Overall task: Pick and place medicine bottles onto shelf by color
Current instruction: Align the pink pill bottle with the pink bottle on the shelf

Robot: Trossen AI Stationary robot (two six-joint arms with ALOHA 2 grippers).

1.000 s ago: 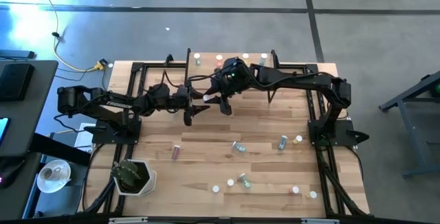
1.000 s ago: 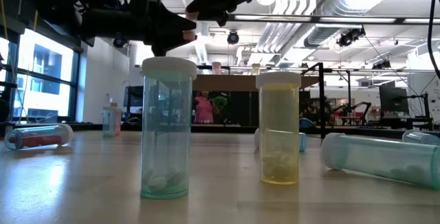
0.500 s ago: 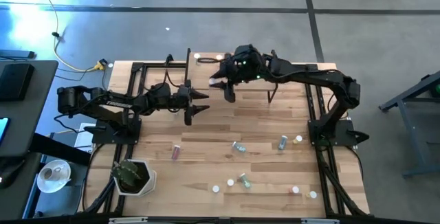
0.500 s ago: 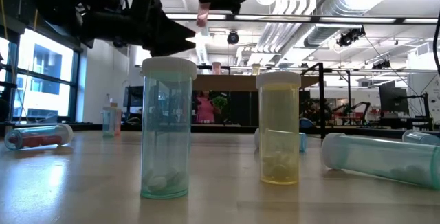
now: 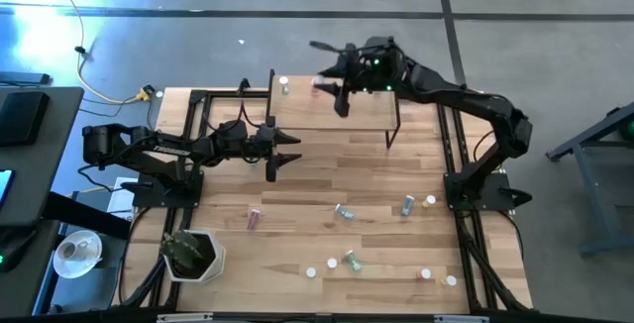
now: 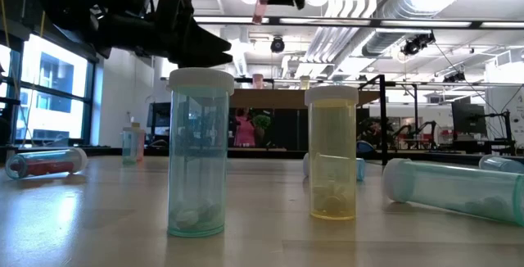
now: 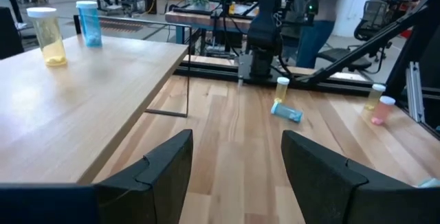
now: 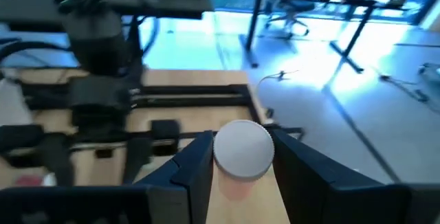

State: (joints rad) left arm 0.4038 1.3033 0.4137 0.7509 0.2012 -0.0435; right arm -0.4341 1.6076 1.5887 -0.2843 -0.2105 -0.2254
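Nearest my low camera, 2 medicine bottles stand upright on the table (image 5: 396,169): a teal bottle (image 6: 196,154) and a yellow bottle (image 6: 332,154); I can read no label on either. Farther back, my left gripper (image 5: 287,150) hangs with fingers spread and empty beside the shelf (image 5: 337,113). Farthest, my right gripper (image 5: 332,83) is raised over the shelf's far edge, clamping a pink bottle (image 8: 240,157) with a white cap.

Open lab: exposed ducts (image 6: 368,5), workbenches (image 6: 426,140).
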